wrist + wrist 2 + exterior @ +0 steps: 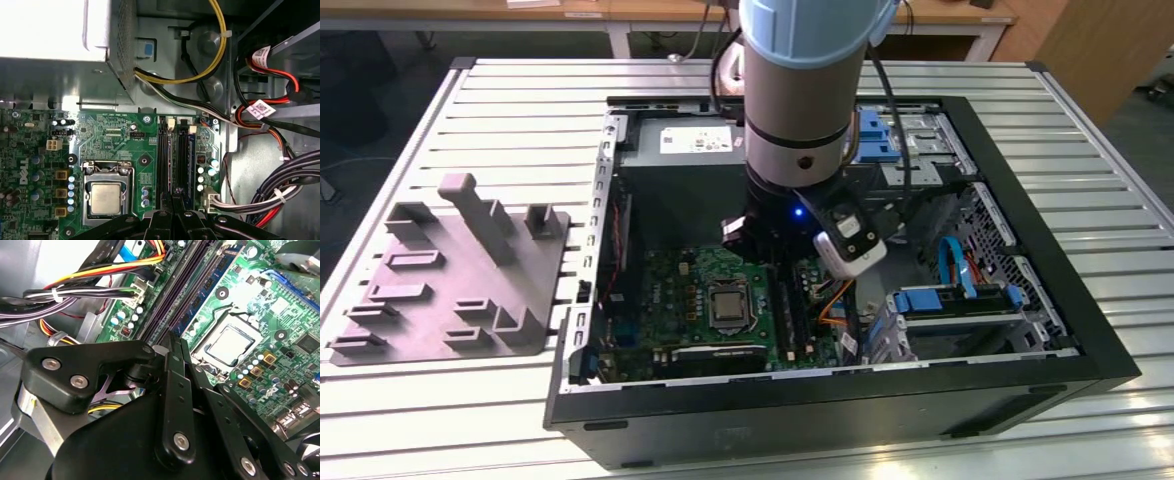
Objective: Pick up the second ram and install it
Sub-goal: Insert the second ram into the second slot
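Apparently the second ram (184,155) is the dark stick with blue labels standing in one of the black memory slots (162,160) of the green motherboard (115,130), near the processor (106,197); both wrist views show it. The gripper (175,194) has its jaws drawn together, tips low over the slots just beside the stick; I cannot tell whether they touch it. All this lies inside the open black computer case (854,410), which also holds the grey power-supply box (680,140) and blue-tabbed drive bays (954,300). The exterior view adds a grey plastic fixture (454,270) on the slatted table (520,100), at the exterior view's left, apart from the case. The first wrist view shows a yellow cable (220,45) by the case wall; the second wrist view shows a tied cable bundle (75,292) beside the slots.
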### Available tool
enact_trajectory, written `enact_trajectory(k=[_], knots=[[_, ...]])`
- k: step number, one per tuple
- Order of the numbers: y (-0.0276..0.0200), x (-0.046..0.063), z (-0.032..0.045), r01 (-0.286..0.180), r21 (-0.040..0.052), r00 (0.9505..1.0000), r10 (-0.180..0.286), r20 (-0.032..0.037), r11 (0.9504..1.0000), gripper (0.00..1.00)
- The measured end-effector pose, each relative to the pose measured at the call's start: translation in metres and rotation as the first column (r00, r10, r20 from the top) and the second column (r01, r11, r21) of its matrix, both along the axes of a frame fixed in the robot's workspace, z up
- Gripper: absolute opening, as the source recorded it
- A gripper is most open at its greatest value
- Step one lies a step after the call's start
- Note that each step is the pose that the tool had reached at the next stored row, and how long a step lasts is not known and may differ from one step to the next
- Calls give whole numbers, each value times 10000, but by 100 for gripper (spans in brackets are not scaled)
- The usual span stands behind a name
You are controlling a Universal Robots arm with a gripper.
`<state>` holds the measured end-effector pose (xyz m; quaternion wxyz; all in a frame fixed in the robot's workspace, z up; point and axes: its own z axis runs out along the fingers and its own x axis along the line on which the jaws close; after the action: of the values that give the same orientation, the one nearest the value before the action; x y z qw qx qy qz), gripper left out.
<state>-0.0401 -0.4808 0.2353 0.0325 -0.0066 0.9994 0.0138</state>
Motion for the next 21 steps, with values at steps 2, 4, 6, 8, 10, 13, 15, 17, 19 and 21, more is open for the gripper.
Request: enact_trajectory(k=[2, 4, 6, 8, 10, 13, 15, 17, 19, 21], knots=[[2, 0, -17, 11, 7, 10000, -11, 0, 10000, 11], [4, -1, -34, 27, 19, 10000, -27, 0, 10000, 11], [7, -2, -49, 40, 36, 10000, -40, -1, 10000, 11], [13, -4, -58, 50, 56, 10000, -50, -1, 10000, 11], [14, -5, -60, 53, 62, 10000, -53, -2, 10000, 11], [15, -5, -74, 55, 76, 10000, -55, 0, 10000, 11], [15, -5, -89, 55, 78, 10000, -55, -1, 10000, 11], [14, -5, -91, 55, 78, 10000, -55, -2, 10000, 11], [15, -5, -95, 55, 81, 10000, -55, -1, 10000, 11], [15, -5, -104, 55, 83, 10000, -55, 0, 10000, 11]])
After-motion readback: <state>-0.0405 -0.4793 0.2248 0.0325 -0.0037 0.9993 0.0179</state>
